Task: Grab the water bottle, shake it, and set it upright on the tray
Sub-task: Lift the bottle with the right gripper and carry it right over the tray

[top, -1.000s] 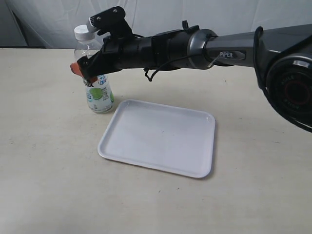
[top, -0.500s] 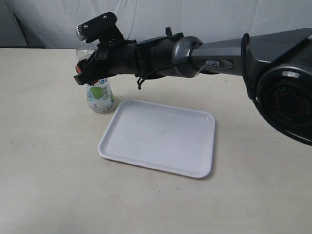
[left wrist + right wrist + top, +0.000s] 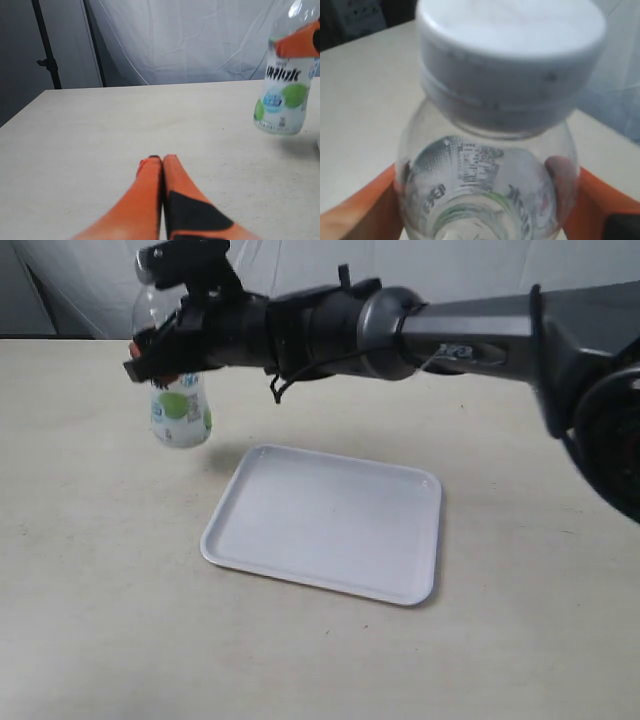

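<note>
Right end effector (image 3: 158, 358) was clenched on the water bottle (image 3: 180, 415), its orange fingers (image 3: 362, 212) pressing the clear shoulder just below the white cap. The bottle hung roughly upright, clear of the desk (image 3: 100, 620), with a shadow beneath it in the left wrist view. It was off beyond the tray's far left corner, not above the tray (image 3: 300, 575).

By that look the pick-up was done and the shake was the step in hand, or about to start. The grip sat high on a smooth, rounded part, so the shake probably called for a firm hold to keep the bottle from slipping. After that, the bottle would need carrying across over the tray's low rim and setting down level on its flat base before the fingers let go.

Left end effector (image 3: 162, 172) was closed on nothing, fingers pressed together well above the desk, apart from the bottle. A white curtain (image 3: 400, 265) hung behind the desk, and a dark stand (image 3: 45, 50) stood off to one side. Nothing lay between the bottle and the tray, which held nothing.
</note>
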